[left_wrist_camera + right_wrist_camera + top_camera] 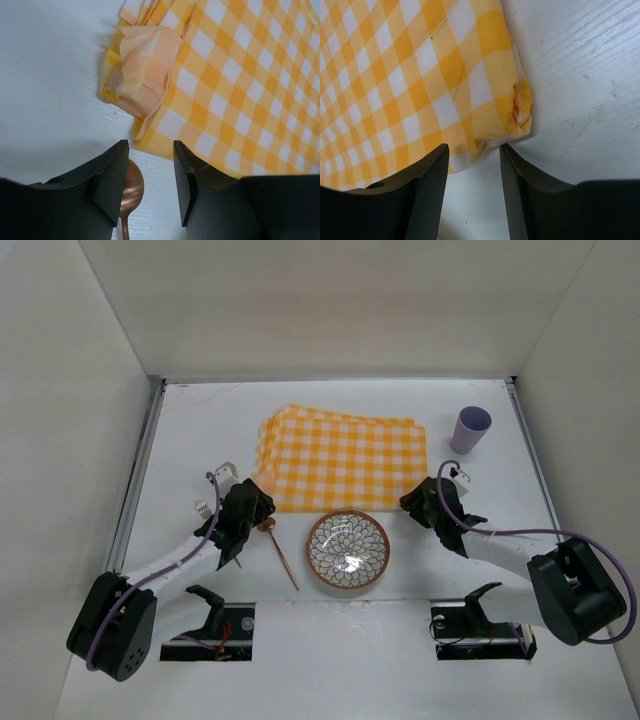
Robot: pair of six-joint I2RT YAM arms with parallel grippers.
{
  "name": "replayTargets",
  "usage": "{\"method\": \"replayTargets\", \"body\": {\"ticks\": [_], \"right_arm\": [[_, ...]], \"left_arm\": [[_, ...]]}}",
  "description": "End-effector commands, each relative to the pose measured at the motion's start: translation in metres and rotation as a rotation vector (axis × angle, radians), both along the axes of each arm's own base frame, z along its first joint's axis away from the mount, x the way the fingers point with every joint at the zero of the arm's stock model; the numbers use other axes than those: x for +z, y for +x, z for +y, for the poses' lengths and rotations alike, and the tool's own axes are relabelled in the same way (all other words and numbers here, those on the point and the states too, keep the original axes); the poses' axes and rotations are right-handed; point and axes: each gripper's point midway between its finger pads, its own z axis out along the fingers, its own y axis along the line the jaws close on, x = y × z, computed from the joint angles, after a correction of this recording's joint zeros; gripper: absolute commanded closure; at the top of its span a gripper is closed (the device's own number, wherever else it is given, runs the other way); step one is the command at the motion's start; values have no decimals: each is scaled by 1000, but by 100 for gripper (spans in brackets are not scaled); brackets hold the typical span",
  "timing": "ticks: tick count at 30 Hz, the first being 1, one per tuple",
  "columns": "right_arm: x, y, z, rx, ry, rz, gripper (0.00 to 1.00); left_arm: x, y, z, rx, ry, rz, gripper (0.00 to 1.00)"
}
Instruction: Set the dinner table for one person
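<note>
A folded yellow-and-white checked cloth lies on the white dinner table, behind a patterned bowl with a brown rim. A copper spoon lies left of the bowl. My left gripper is open at the cloth's near left corner, with the spoon's bowl by its left finger. My right gripper is open at the cloth's near right corner, which sits just ahead of its fingertips. A lilac cup stands at the back right.
Grey rails run along the table's left edge and right edge. White walls enclose the back and both sides. A metal fork lies partly under the left gripper.
</note>
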Motion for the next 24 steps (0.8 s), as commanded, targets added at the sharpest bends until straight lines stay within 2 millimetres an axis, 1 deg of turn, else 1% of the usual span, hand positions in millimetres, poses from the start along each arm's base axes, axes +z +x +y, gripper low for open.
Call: {"method": "replayTargets", "body": {"ticks": [1,5,9,12,15,16,17,18,20,21,24], "right_arm": [[24,7,9,28,-18,-64,48],[19,-7,18,93,-52,-48,40],[20,-30,32,171,-82,-54,34],[23,-43,36,209,-98,-66,30],[28,-50,35,221,-89,-82,30],[30,-52,35,223,-82,-91,30],[32,-54,34,226,-74,-99,30],[34,-54,34,228,-69,-107,29],[36,-57,33,234,-63,-114,29],[37,-58,32,234,-64,-113,29],[37,-61,31,244,-76,-100,27]], "left_arm": [[7,14,2,24,-14,-15,61],[-3,32,6,36,16,6,61],[-10,49,6,50,18,1,61],[-11,56,3,52,5,-12,60],[-14,60,-1,49,0,-12,61],[-15,61,-1,53,5,-11,63],[-19,61,-1,55,8,-3,68],[-22,62,-1,54,8,3,74],[-30,61,2,69,12,23,89],[-33,59,3,71,6,32,93],[-34,53,2,65,5,34,98]]}}
